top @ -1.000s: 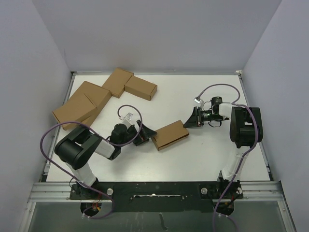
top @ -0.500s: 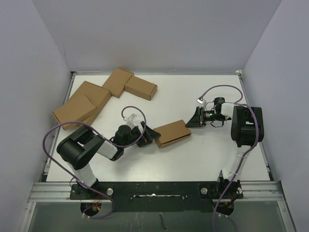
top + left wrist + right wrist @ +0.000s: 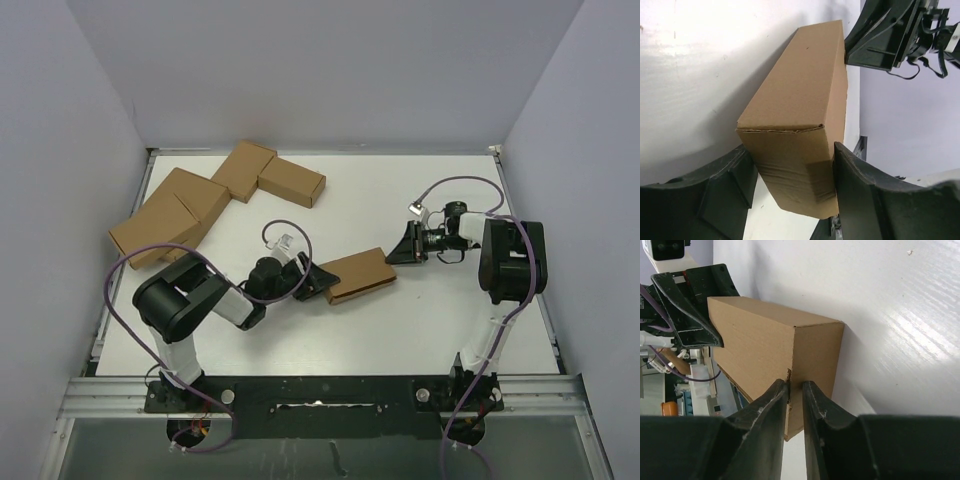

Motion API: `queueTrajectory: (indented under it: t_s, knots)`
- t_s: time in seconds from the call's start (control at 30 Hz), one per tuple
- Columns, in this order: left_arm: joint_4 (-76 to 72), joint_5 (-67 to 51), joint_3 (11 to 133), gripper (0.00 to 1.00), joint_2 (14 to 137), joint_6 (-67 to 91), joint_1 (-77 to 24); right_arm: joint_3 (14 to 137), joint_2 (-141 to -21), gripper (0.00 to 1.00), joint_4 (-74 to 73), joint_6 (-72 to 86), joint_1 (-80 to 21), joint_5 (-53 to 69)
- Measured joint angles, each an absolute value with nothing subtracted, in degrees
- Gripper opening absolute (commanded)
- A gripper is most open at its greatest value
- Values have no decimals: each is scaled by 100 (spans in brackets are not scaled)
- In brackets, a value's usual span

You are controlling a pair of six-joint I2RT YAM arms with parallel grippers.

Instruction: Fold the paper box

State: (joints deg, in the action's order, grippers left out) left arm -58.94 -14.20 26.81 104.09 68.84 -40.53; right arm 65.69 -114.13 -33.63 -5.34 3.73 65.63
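**Paper box engaged at both ends, mid-table**

Bracketing the 8 o'clock end of the paper box (image 3: 805,85) with the left gripper (image 3: 790,157), pressing one dark finger (image 3: 705,200) against each long side wall; reading as a grip on the carton. Holding the right gripper (image 3: 795,387) nearly closed, leaving only a thin slit between its fingers (image 3: 767,415). Meeting the corner edge of the box's 2 o'clock end with those tips. Not showing clearly whether any cardboard is being pinched there.

Lying on the white table (image 3: 420,320) as a closed rectangular carton, near the middle, with the long axis running from 8 o'clock to 2 o'clock. Showing a shut end face to the left wrist camera.

Reaching in from 7 o'clock with the left arm (image 3: 190,300) and from 3 o'clock with the right arm (image 3: 510,260).

Noting a cluster of four brown cartons (image 3: 215,195) at the table's 10 o'clock corner, touching one another and well apart from the paper box.
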Motion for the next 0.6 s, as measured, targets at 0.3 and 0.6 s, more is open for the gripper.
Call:
queueTrajectory:
  t_s: [0.3, 0.6]
  knots:
    - [-5424, -1546, 2858, 35, 10090, 6243, -3861, 6764, -11356, 58, -3756, -1120, 613, 6410]
    - [-1992, -1308, 4449, 29, 8517, 3712, -3347, 6768, -10200, 58, -3955, -1393, 1424, 6348]
